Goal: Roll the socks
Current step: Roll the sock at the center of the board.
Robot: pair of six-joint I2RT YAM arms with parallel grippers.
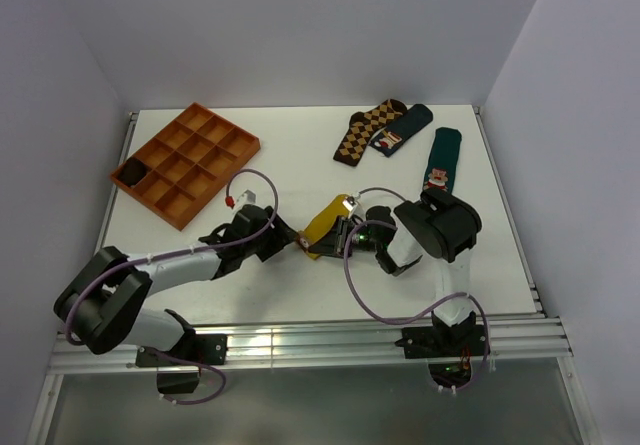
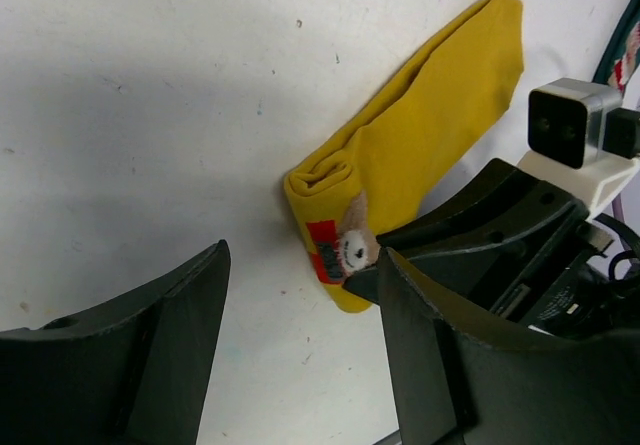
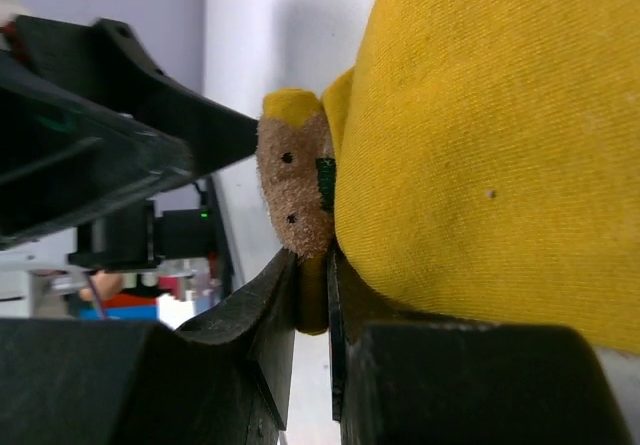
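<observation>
The mustard-yellow sock (image 1: 327, 221) lies mid-table, its toe end folded over into a short roll (image 2: 322, 179), with a red-and-white figure (image 2: 340, 250) on it. In the right wrist view the sock (image 3: 480, 145) fills much of the right half of the frame. My right gripper (image 1: 343, 237) is shut on the sock's edge by the figure, the fabric pinched between its jaws (image 3: 312, 300). It shows in the left wrist view (image 2: 470, 230) as well. My left gripper (image 1: 296, 244) is open and empty, just left of the toe end, its fingers (image 2: 160, 345) wide apart over bare table.
An orange-brown compartment tray (image 1: 185, 160) stands at the back left, with a dark item (image 1: 133, 172) in one cell. A brown-and-tan argyle sock (image 1: 365, 130) and two dark green socks (image 1: 403, 130) (image 1: 441, 165) lie at the back right.
</observation>
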